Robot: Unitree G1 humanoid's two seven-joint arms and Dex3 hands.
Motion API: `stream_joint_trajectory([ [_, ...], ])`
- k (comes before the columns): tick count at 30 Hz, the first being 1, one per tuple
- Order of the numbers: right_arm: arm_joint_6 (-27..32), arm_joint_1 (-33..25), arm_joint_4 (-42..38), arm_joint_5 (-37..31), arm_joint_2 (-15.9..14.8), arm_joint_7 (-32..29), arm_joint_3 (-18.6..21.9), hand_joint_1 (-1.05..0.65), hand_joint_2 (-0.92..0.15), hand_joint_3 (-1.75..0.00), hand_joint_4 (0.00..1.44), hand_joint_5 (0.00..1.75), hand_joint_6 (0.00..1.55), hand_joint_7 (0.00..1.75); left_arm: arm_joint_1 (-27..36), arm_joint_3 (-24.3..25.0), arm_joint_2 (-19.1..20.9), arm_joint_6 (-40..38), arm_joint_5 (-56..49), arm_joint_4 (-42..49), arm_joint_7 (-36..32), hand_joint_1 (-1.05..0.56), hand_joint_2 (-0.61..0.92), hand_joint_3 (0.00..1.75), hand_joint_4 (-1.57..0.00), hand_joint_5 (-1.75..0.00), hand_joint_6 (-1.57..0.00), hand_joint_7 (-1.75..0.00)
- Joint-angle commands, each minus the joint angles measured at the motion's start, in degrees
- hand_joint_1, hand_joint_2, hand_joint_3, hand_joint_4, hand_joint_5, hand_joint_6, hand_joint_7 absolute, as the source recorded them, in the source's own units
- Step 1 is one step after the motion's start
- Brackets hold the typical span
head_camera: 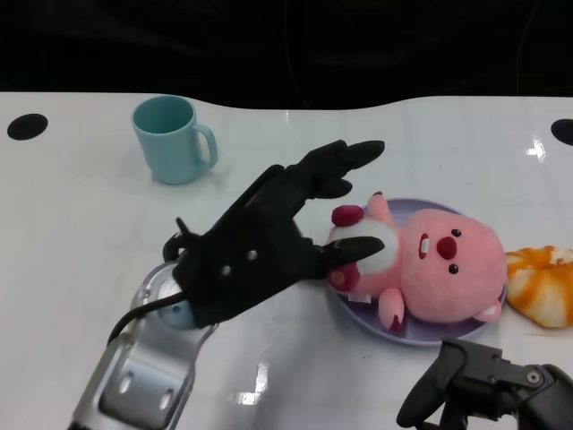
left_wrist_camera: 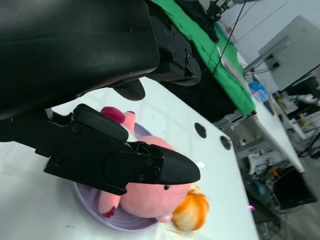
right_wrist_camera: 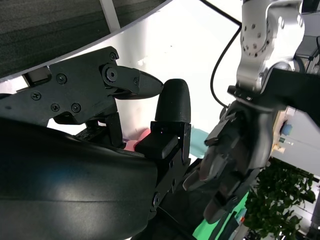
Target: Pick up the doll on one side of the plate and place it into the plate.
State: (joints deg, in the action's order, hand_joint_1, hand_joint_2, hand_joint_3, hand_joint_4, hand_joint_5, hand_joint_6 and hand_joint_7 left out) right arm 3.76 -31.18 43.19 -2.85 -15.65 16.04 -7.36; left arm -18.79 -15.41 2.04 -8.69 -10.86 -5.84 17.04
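Head view: the doll [head_camera: 421, 269] lies in the plate [head_camera: 407, 333]; the left hand [head_camera: 260, 242] at its 9 o'clock, fingers spread, holding nothing—withdraw it straight. Left wrist view agrees. Right wrist view: right hand [right_wrist_camera: 105, 150], fingers closed, empty.

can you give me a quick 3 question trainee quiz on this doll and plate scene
1. True or false: the doll lies on the plate.
2. Which thing lies beside the plate, at the doll's head end? A) cup B) orange toy C) spoon
3. Fill in: the left hand has its fingers spread, with one fingertip at the doll's ____ end.

Key:
1. True.
2. B, the orange toy; the cup stands apart, far across the table.
3. Foot. The hand does not grip the doll. The right hand holds nothing.
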Motion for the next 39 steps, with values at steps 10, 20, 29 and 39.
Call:
stream_joint_trajectory([
  [10,-1.74,-0.08,-0.91,0.15,-0.46,0.32,0.15,-0.28,-0.82,-0.56,0.66,1.58,0.6,1.25,11.22,6.86,3.14,-3.65,12.06,-12.72,1.89,-0.36,0.91,0.23,-0.31,-1.15,-0.56,-0.47],
  [20,-1.41,0.27,-1.02,-0.07,-0.63,0.47,0.43,-0.27,-0.82,-0.55,0.66,1.57,0.6,1.25,20.5,10.7,2.98,-9.49,19.89,-21.32,0.42,-0.17,0.61,0.88,-0.57,-1.12,-0.71,-0.64],
  [29,-1.5,0.29,-0.85,-0.2,-0.65,0.6,0.48,-0.29,-0.82,-0.55,0.65,1.57,0.6,1.25,27.22,12.93,3.57,-14.53,25.28,-27.34,-0.45,-0.13,0.46,1.37,-0.71,-1.57,-0.68,-1.35],
  [39,-1.03,0.28,-0.72,0.33,-0.57,0.85,0.8,-0.28,-0.83,-0.54,0.65,1.57,0.6,1.25,33.72,15.59,5.58,-21.58,32.03,-33.14,-0.73,-0.17,0.45,1.28,-0.84,-1.74,-0.77,-1.5],
])
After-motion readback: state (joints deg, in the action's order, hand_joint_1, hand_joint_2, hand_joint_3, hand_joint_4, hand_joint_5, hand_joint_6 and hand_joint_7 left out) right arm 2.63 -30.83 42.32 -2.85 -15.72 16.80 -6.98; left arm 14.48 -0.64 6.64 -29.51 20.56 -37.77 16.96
